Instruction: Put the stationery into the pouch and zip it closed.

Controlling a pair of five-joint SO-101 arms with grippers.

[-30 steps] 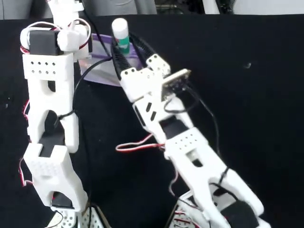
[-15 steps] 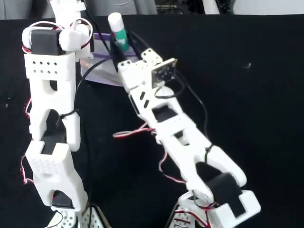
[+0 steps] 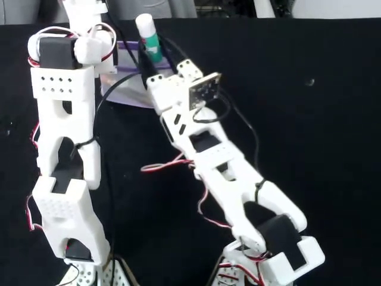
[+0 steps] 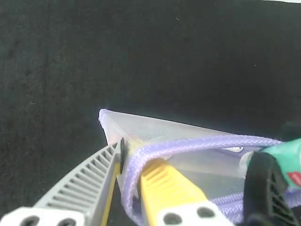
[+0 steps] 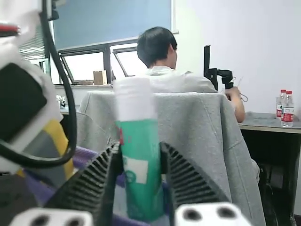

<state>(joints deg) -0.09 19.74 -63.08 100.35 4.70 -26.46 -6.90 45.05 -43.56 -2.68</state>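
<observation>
Glue stick [image 5: 139, 165] stands nearest the right wrist camera, upright and clamped round its green body by the right gripper [image 5: 139, 150]. The ribbed black jaws are closed to just the tube's width, and the white cap rises clear above them. I judge it light, rigid and smooth-sided, so it could swivel or slide in a loose pinch. The present mid-body hold looks sound, leaving the lower end free to go in first. In the high view it hangs over the far left of the black table [image 3: 309, 149], at the mouth of the pouch [image 3: 126, 90]; whether its lower end is already inside I cannot tell. Just beyond, the left gripper [image 4: 135, 157] is nipped shut on the pouch's purple zip band, which runs between its grey and yellow jaws, lifting that edge so the mouth gapes. The pouch is frosted and translucent, with woven purple tape along the opening. It reads as soft and limp, likely to sag or fold if released, so the firmer zip tape is the place to hold it. The zip slider I cannot make out.
</observation>
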